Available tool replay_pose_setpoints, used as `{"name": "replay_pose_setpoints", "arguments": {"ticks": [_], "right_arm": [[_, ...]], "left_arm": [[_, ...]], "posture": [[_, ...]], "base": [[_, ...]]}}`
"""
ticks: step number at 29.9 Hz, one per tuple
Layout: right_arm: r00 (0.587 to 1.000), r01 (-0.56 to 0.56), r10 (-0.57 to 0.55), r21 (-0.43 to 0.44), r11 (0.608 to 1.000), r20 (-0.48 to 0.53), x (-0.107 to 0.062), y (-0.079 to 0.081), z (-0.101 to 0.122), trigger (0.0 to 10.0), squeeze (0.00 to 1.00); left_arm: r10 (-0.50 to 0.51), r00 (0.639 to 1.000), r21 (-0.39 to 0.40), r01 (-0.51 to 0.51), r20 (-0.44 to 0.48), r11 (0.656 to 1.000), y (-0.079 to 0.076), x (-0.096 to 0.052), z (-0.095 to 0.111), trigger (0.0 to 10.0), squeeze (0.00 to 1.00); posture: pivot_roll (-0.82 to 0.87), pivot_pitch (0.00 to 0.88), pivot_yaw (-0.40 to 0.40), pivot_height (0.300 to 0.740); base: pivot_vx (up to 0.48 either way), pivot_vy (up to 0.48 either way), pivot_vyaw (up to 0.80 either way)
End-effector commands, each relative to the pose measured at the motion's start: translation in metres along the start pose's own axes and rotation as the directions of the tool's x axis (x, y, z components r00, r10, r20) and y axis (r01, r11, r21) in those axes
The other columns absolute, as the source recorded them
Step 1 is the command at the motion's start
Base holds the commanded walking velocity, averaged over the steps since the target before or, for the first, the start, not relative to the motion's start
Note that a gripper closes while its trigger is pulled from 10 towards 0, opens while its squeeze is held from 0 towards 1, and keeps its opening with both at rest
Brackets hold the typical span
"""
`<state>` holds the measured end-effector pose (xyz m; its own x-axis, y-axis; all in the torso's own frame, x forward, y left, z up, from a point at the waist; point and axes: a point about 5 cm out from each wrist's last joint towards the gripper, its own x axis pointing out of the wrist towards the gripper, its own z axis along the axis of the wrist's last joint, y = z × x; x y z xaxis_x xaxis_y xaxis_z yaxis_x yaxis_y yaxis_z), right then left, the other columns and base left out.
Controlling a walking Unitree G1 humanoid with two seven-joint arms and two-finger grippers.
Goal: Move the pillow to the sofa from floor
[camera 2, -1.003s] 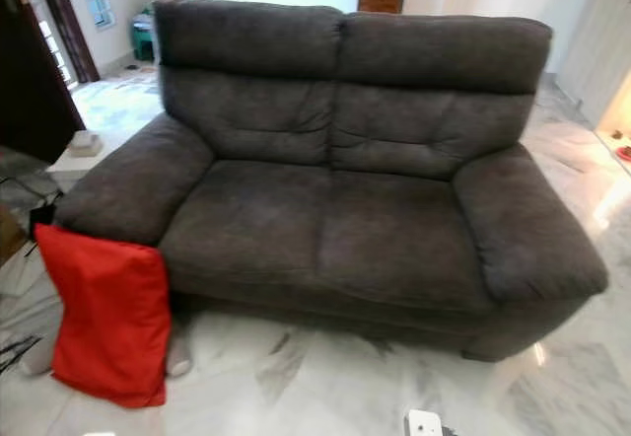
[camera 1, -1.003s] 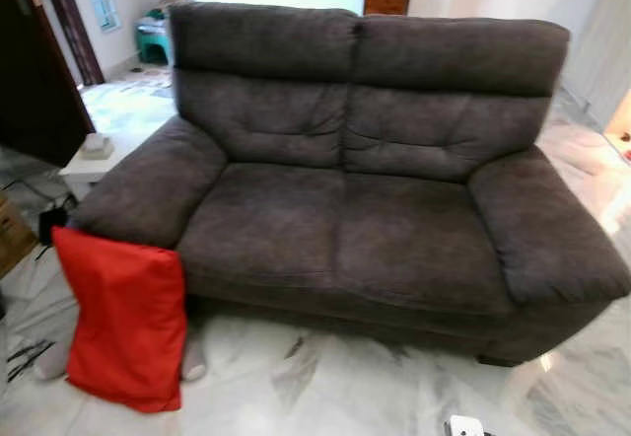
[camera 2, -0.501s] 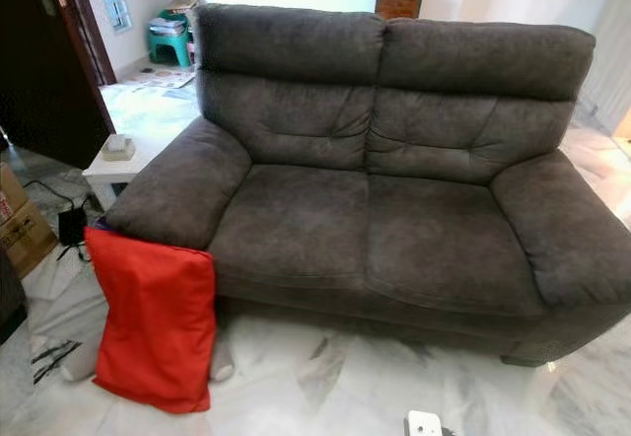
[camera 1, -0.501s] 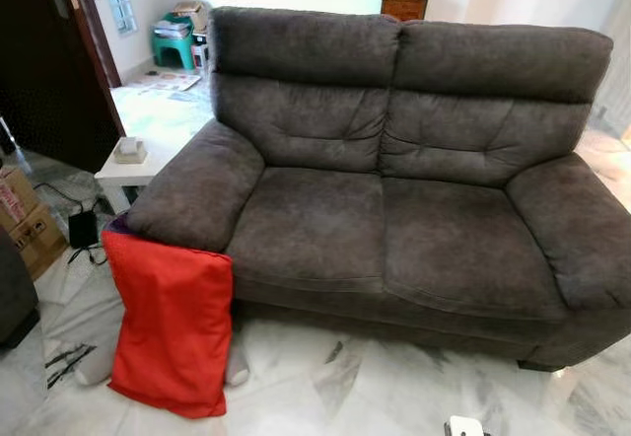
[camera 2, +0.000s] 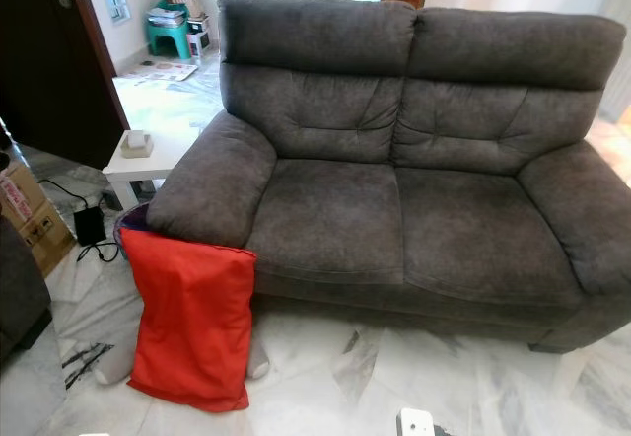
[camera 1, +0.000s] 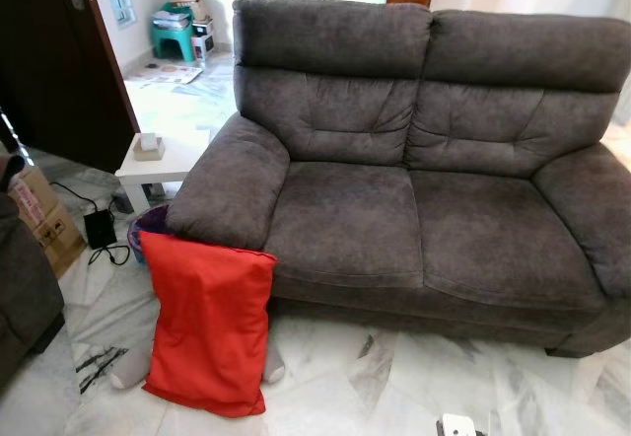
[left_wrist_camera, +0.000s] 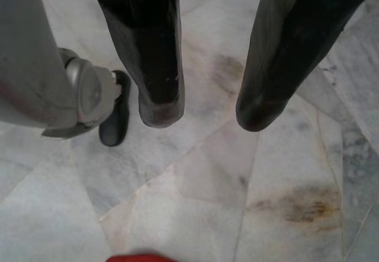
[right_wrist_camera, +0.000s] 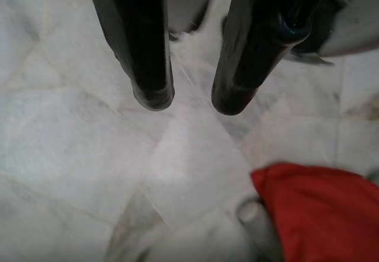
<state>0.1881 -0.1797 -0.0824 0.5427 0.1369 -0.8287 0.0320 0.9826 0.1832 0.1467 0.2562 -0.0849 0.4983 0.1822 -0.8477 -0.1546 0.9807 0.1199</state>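
left eye view: red pillow (camera 1: 209, 326) stands on the marble floor (camera 1: 394, 387), leaning against the front of the sofa (camera 1: 414, 189) armrest, top edge touching it. Not on the seat.
left eye view, side: white bench (camera 1: 163, 160) beside that armrest carries a small box (camera 1: 149, 145); black adapter (camera 1: 100, 229) and cable on the floor below it. Cardboard box (camera 1: 44, 221) further out, red print on it too small to read.
right eye view: same layout; green stool (camera 2: 170, 30) in the far room beyond the sofa.
left wrist view: left claw (left_wrist_camera: 204, 111) hangs over bare marble, fingers apart, holding nothing. Red pillow edge low in frame, clear of the fingertips (left_wrist_camera: 161, 105). Robot foot (left_wrist_camera: 114, 120) just beside the claw.
right wrist view: right claw (right_wrist_camera: 190, 103) also fingers apart, nothing held, above the floor. Pillow corner near the claw, no contact.
labels: none readable in any view.
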Motion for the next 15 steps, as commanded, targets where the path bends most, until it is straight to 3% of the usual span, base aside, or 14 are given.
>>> {"name": "replay_pose_setpoints", "arguments": {"ticks": [1,9,15], "right_arm": [[1.000,0.019,-0.019,-0.002,1.000,0.003,-0.0017,-0.0064,0.0000,10.0,0.00],[1.000,0.017,-0.017,0.005,1.000,0.007,-0.0017,-0.0062,-0.0003,10.0,0.00],[1.000,0.017,-0.017,0.000,1.000,0.005,-0.0017,-0.0061,-0.0004,10.0,0.00]], "left_arm": [[-0.013,1.000,0.007,0.013,-0.005,1.000,-0.0035,0.0002,-0.0014,10.0,0.00],[-0.018,1.000,0.006,0.018,-0.009,1.000,-0.0036,0.0001,-0.0020,10.0,0.00],[-0.019,1.000,0.008,0.019,-0.010,1.000,-0.0035,0.0001,-0.0021,10.0,0.00]], "posture": [[0.08,0.000,-0.013,0.740],[0.08,0.000,-0.012,0.740],[0.08,0.000,-0.011,0.740]], "base": [[0.000,0.000,0.00],[0.000,0.000,0.00],[0.287,0.000,0.00]]}}
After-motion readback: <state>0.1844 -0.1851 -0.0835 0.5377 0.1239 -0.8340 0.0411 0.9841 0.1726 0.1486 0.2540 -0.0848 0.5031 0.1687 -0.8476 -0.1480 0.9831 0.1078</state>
